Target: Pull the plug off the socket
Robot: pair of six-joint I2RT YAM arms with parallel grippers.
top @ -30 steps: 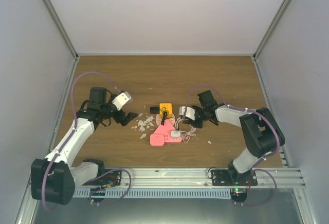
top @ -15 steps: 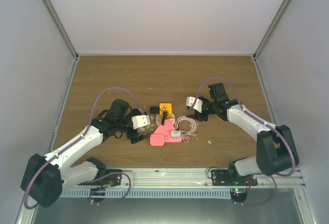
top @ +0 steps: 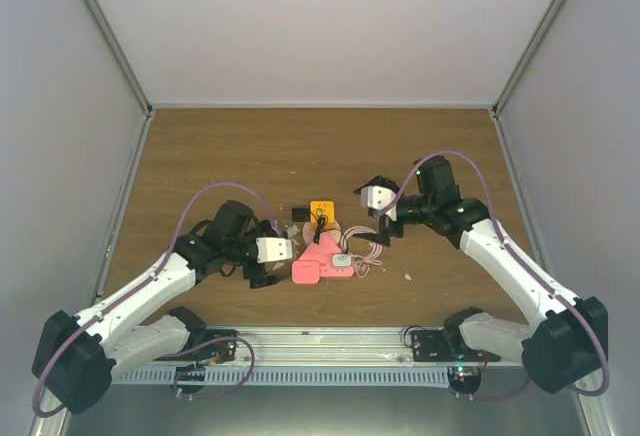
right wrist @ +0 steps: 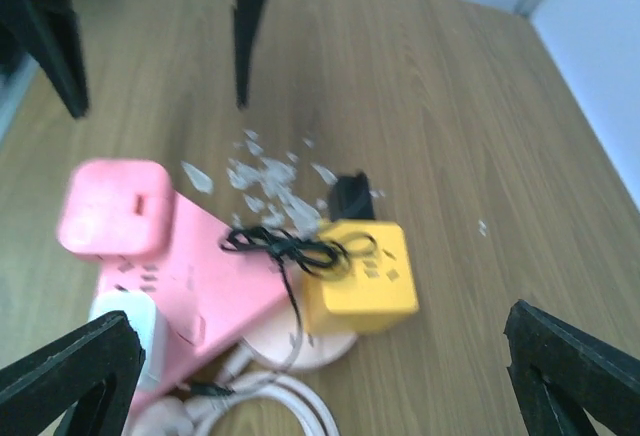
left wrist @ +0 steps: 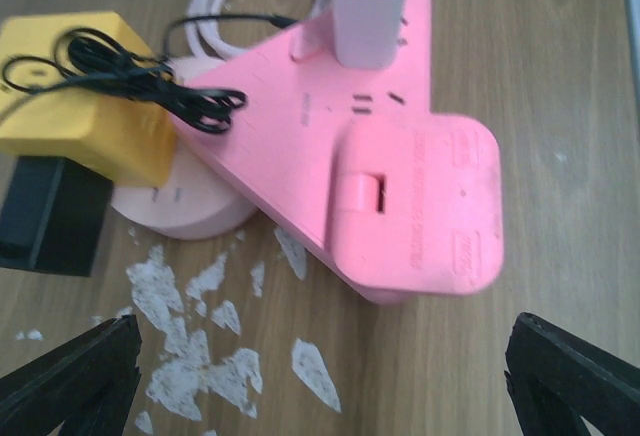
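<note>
A pink socket strip [top: 318, 262] lies mid-table, with a white plug [top: 342, 260] standing plugged into its right end. In the left wrist view the plug [left wrist: 368, 6] sits at the strip's [left wrist: 400, 156] far end. My left gripper [top: 274, 256] is open just left of the strip, its near end ahead of the spread fingertips [left wrist: 70, 381]. My right gripper [top: 370, 212] is open above and right of the strip, holding nothing. From the right wrist the plug [right wrist: 125, 326] shows low left on the strip [right wrist: 190, 266].
A yellow cube socket [top: 321, 210] wrapped in black cord [left wrist: 150, 86] rests on a round pale disc [left wrist: 180, 206]. A black adapter [top: 300, 214] lies beside it. A white coiled cable [top: 362, 248] trails from the plug. White scraps [left wrist: 190, 356] litter the wood.
The right gripper has opened and drawn back up. The left arm has swung in from the left, right up to the pink strip.
</note>
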